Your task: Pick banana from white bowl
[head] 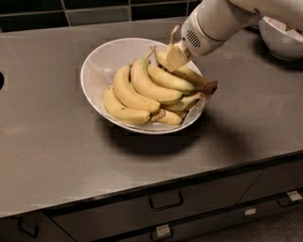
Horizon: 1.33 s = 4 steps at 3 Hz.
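The wide white bowl (93,66) stands on the grey counter and holds a bunch of curved yellow bananas (137,90). The straighter banana (195,78) lies on top at the right side, its brown end pointing out over the bowl's right rim. My gripper (170,47) reaches down from the upper right and is part open around that banana's far upper end. One beige finger (176,56) lies over the banana, and the other is hidden. The banana still rests on the bunch.
A smaller white bowl (281,40) stands at the back right, under my arm. A dark tiled wall (94,14) runs along the back. Drawers with handles (165,201) lie below the counter's front edge. A dark opening (1,80) shows at the left edge.
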{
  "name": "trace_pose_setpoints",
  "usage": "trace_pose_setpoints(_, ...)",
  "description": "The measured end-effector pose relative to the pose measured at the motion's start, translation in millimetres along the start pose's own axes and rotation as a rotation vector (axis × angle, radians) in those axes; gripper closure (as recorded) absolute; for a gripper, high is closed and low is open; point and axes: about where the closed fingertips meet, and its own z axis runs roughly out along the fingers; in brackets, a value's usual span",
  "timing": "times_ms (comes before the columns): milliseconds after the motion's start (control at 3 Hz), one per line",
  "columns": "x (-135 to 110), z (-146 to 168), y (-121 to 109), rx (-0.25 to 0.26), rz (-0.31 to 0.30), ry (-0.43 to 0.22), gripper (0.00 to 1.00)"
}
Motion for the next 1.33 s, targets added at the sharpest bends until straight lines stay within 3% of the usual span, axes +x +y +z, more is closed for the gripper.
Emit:
trace_pose_setpoints(667, 4.8, 16.6, -6.3, -0.012, 0.016, 0.023, 0.50)
trace_pose_setpoints(1333, 4.4, 20.0, -4.9, -0.034, 0.013, 0.025, 0.92)
